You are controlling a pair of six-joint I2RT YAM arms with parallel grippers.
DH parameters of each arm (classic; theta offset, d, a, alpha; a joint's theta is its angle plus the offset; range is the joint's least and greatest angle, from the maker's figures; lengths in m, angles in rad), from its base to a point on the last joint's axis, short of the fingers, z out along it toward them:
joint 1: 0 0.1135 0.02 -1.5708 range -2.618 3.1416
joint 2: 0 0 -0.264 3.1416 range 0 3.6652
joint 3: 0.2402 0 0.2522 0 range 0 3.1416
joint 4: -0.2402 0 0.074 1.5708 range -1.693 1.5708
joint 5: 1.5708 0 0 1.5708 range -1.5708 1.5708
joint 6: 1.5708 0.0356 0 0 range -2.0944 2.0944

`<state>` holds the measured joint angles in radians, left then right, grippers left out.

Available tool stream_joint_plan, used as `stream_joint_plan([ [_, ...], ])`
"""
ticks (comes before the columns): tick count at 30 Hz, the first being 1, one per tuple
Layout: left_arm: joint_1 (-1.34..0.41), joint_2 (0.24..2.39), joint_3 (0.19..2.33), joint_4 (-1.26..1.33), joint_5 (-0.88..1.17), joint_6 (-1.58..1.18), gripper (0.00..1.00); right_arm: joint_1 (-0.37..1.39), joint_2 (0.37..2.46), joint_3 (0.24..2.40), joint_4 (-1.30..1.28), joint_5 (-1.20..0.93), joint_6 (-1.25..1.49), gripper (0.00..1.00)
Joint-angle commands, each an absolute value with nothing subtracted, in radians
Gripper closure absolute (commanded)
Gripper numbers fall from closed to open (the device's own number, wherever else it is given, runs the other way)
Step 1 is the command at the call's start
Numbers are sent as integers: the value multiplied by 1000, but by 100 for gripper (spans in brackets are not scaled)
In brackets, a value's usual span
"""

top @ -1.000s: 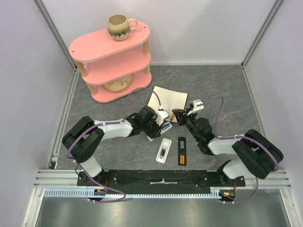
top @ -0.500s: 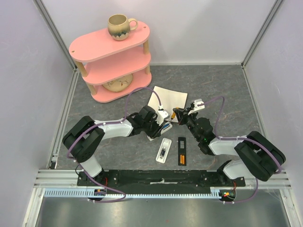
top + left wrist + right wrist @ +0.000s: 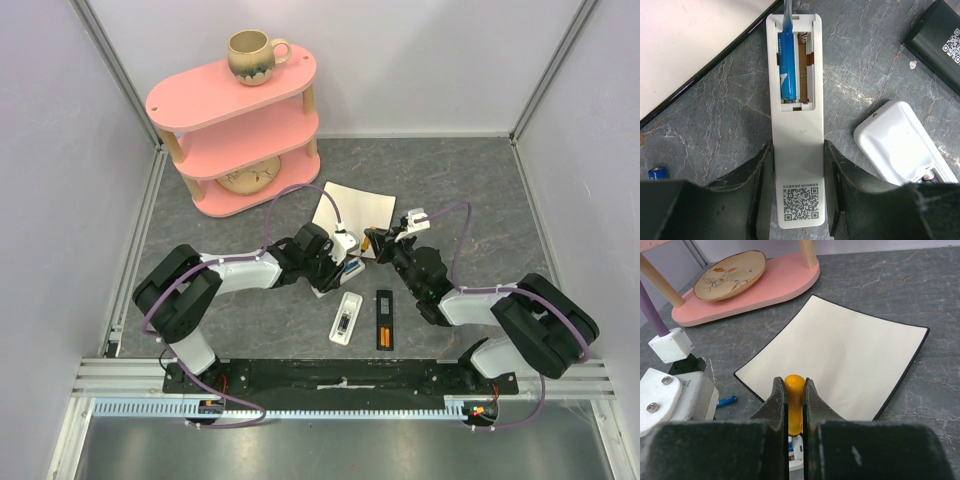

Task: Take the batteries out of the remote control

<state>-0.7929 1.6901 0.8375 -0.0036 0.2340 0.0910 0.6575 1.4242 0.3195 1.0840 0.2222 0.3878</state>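
Hardly anything has shifted: left pincer (image 3: 799,170) clamps the slim white remote control (image 3: 797,125); right pincer (image 3: 795,405), clenched on the orange-handled screwdriver (image 3: 795,382), should gently lever out the blue cylindrical battery (image 3: 787,65).

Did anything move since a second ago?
Hardly anything: only the right arm wobbled a little. Nothing was grabbed or let go. The left end effector still clamps the white remote with one blue battery inside, and the right end effector still pinches the orange-handled screwdriver.
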Motion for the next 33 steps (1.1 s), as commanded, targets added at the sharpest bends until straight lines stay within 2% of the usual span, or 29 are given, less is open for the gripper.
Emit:
stream_joint_plan([
  [1, -798, 1750, 828, -44, 272, 84, 98, 658, 1417, 341, 1115, 247, 361, 100],
  [16, -798, 1750, 830, -44, 272, 86, 98, 661, 1468, 313, 1158, 190, 413, 100],
  [33, -790, 1746, 827, -40, 270, 83, 98, 658, 1506, 209, 1301, 35, 698, 100],
])
